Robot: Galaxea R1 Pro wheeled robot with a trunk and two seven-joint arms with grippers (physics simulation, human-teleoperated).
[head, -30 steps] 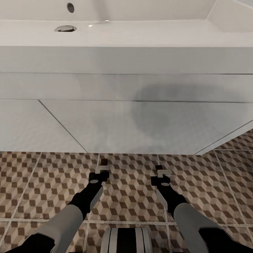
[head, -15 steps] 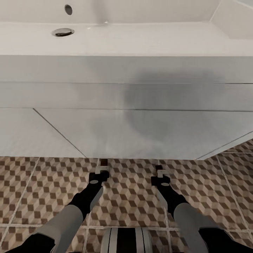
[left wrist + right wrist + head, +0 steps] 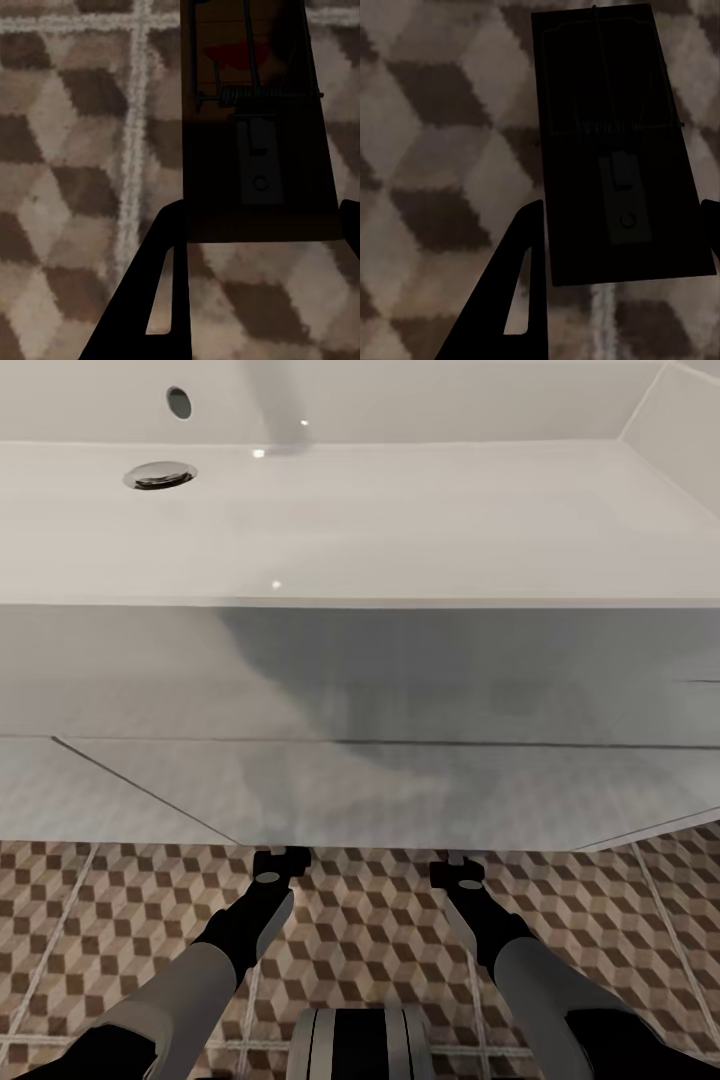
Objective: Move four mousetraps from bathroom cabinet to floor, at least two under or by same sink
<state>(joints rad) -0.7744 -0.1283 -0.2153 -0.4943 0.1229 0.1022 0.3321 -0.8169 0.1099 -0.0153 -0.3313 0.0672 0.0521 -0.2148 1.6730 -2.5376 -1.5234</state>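
The white sink [image 3: 350,520] on its boxy vanity [image 3: 400,790] stands right in front of me. Both arms reach forward low over the cube-patterned bathroom floor [image 3: 370,940]. My left gripper [image 3: 283,857] and right gripper [image 3: 455,867] have their tips at the vanity's bottom edge. In the left wrist view, my left gripper [image 3: 261,214] is shut on a mousetrap [image 3: 255,112], a wooden board with a wire spring and a red patch, held over the tiles. In the right wrist view, my right gripper [image 3: 622,214] is shut on another mousetrap [image 3: 607,150], dark in shadow. The cabinet is in view.
The vanity front blocks the way ahead across the whole width. A chrome drain [image 3: 160,475] and an overflow hole [image 3: 179,402] sit in the basin at the far left. My base [image 3: 360,1045] shows at the bottom centre, with tiled floor on both sides.
The whole view has shifted: the sink and vanity now sit lower and larger in the picture. The gripper tips and the trap ends, which showed over the tiles before, are now at the vanity's edge.
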